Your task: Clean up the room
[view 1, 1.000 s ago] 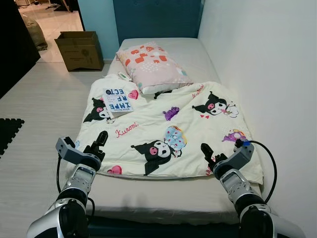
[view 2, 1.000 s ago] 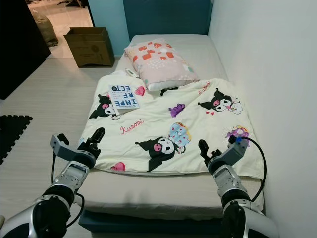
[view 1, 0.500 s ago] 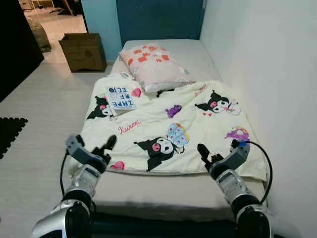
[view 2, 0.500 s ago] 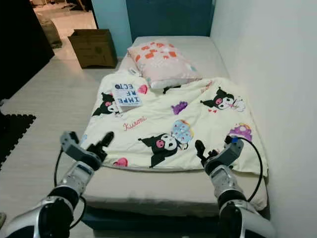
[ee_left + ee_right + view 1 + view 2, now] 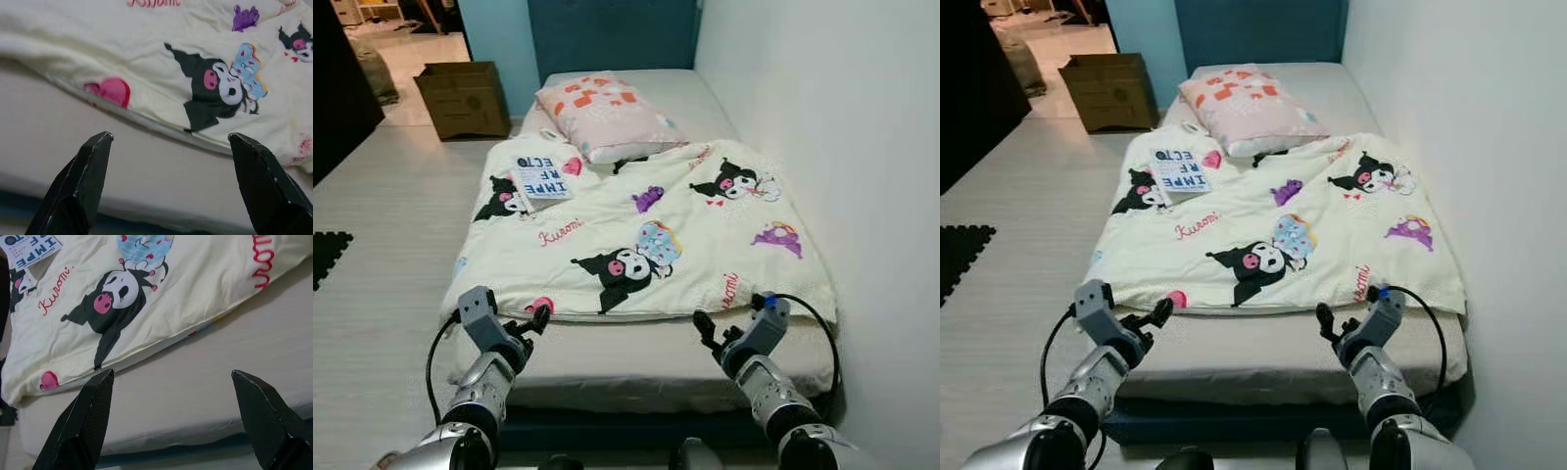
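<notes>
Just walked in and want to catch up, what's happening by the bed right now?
The robot stands at the foot of the bed with both arms raised. Its left gripper and right gripper are open, empty, and aimed at the near edge of the cream cartoon-print blanket. A white book with dark lettering lies on the blanket near the pink patterned pillow.

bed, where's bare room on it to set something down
Bare mattress runs along the foot, between the blanket hem and both open grippers, left and right. More lies beside and behind the pillow at the head. The middle is blanket-covered, with a book on it.
</notes>
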### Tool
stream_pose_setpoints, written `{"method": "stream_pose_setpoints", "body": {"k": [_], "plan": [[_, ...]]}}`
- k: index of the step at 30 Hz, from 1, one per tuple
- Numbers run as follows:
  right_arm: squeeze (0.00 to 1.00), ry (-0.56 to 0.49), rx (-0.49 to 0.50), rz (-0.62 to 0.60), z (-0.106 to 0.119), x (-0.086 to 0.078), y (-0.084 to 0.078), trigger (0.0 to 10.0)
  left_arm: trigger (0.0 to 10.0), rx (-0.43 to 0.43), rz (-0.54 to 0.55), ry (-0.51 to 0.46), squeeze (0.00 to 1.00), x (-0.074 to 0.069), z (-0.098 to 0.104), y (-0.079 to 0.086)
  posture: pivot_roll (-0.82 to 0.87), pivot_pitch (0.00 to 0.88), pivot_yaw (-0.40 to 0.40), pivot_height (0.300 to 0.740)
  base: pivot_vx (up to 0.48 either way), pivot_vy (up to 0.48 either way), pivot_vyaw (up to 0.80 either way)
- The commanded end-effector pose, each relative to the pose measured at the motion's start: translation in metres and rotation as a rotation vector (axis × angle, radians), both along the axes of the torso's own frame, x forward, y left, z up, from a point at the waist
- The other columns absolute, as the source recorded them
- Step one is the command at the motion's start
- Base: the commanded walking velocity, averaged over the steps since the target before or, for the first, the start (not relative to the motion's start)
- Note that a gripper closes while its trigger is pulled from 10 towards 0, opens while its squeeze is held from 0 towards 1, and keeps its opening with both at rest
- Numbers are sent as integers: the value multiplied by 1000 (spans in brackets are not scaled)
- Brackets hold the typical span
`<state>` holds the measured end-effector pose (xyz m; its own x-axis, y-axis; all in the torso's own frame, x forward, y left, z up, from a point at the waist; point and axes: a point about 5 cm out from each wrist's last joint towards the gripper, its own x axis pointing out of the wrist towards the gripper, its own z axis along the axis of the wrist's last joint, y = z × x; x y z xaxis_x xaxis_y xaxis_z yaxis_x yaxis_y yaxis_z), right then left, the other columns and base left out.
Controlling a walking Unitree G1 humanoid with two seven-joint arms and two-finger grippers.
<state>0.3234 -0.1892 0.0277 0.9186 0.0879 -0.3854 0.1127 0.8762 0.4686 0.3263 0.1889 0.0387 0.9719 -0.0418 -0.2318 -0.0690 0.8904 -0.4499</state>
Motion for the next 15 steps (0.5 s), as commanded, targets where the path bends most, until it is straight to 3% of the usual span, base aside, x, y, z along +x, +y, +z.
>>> {"method": "stream_pose_setpoints", "body": {"k": [1, 6, 15], "plan": [[0, -13, -43, 34, 1, 1, 5, 10000, 10000, 76, 34, -43, 0, 4, 11, 15, -76, 108, 25, 636, 0, 0, 0], [0, -25, -98, 82, 3, 3, 11, 10000, 10000, 190, 15, -95, 0, 11, 24, 18, -73, 115, 24, 636, 0, 0, 0], [0, -21, -119, 116, 1, 2, 17, 10000, 10000, 192, 19, -125, 0, 13, 28, 12, -72, 135, 24, 631, 0, 0, 0]]}}
